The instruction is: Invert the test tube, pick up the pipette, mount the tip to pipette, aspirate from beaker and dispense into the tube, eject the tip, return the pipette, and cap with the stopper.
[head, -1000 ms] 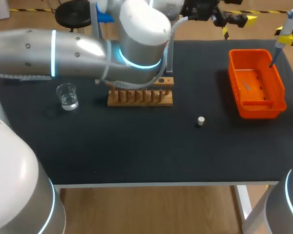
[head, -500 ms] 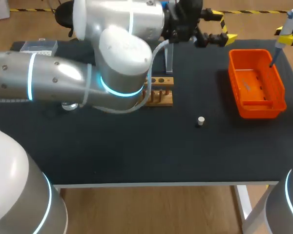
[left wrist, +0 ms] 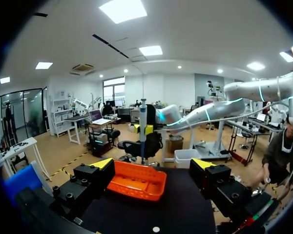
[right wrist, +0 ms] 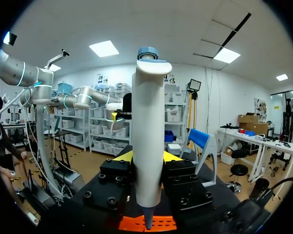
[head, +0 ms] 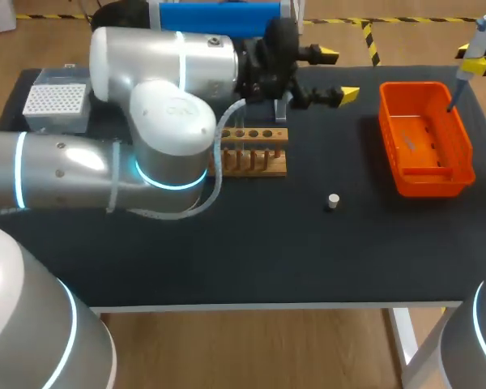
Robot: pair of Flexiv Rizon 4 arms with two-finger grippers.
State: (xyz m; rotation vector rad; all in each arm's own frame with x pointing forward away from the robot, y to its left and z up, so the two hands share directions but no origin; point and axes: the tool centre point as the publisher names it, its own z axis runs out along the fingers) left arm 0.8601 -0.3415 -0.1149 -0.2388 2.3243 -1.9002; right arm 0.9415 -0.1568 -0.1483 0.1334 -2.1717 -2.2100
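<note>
Tip ejection seems in hand: the right gripper [right wrist: 147, 157] pinches the pipette [right wrist: 147, 122] just above the orange bin [head: 428, 185], and the left gripper [head: 338, 74], spread and empty, next needs the stopper [head: 333, 201] on the counter [head: 227, 251] below it.

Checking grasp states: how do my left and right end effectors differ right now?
The left end effector is open and empty; the right end effector is shut on the pipette. The left is near the wooden rack; the right is over the orange bin's far edge. Both have yellow tips.
</note>
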